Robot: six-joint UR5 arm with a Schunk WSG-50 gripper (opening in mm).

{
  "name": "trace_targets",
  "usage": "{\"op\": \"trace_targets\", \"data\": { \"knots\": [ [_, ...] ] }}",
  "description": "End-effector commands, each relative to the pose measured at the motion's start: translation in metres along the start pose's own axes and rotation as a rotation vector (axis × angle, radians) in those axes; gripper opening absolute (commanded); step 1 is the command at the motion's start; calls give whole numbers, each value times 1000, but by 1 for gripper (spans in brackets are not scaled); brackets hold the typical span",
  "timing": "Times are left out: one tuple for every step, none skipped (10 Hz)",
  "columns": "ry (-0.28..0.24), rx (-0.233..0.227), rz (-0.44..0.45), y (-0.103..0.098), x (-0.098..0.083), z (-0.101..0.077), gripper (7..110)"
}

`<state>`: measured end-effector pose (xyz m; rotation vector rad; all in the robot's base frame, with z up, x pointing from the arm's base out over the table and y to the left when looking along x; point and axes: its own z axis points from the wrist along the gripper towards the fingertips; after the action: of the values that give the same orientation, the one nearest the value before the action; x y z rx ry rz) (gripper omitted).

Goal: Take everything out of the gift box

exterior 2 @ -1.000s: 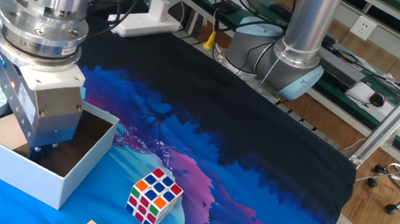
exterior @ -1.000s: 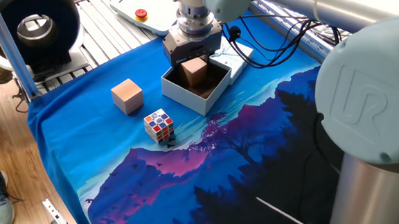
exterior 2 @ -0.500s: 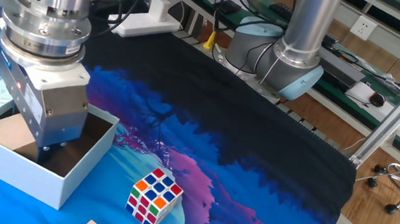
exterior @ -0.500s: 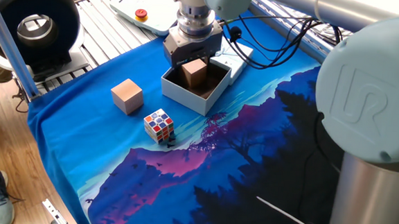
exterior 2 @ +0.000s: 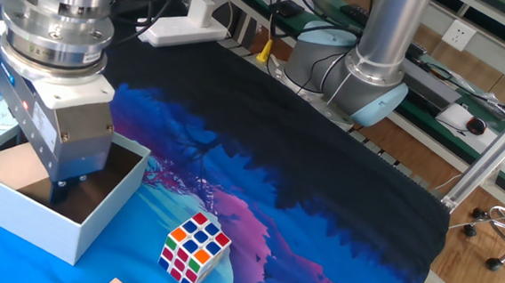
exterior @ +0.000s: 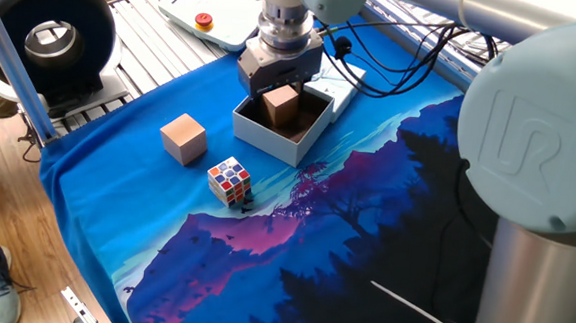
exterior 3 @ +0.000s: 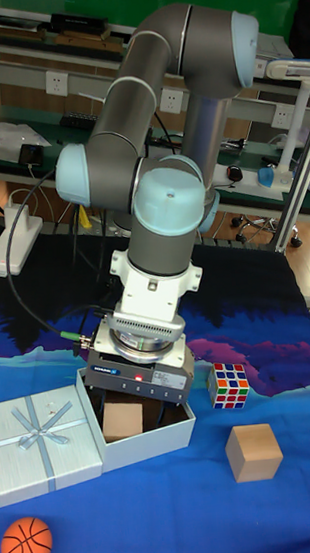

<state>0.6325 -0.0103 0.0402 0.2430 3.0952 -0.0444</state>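
The gift box stands on the blue cloth, pale outside and dark brown inside. A brownish-tan wooden cube is inside it, also seen in the other fixed view and the tall view. My gripper reaches down into the box right beside or over this cube. The fingers are hidden by the gripper body and the box wall, so I cannot see whether they hold it. The puzzle cube with multicoloured squares lies on the cloth outside the box.
A paler pinkish-tan cube sits on the cloth left of the box. The flat pale-blue lid with a ribbon bow lies against the box. A small basketball rests near the table's front. A black round device stands beyond the cloth.
The gripper has shifted a little sideways over the box. The wooden cube and the puzzle cube stay about where they were.
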Motion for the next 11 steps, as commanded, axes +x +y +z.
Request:
{"op": "trace_targets", "data": {
  "knots": [
    [1,-29,16,14,2,-6,22],
    [-2,-41,17,18,2,-6,22],
    [0,-51,15,22,2,-8,22],
    [1,-59,17,26,2,-10,22],
    [4,-76,24,31,4,-13,22],
    [9,-76,21,31,6,-16,22],
    [15,-57,9,25,8,-17,22],
    [10,-31,-18,13,6,-16,22],
    [8,-13,-41,3,4,-14,22],
    [8,-16,-55,-2,2,-12,22],
    [4,-20,-85,-5,-1,-12,22]
  ]
}}
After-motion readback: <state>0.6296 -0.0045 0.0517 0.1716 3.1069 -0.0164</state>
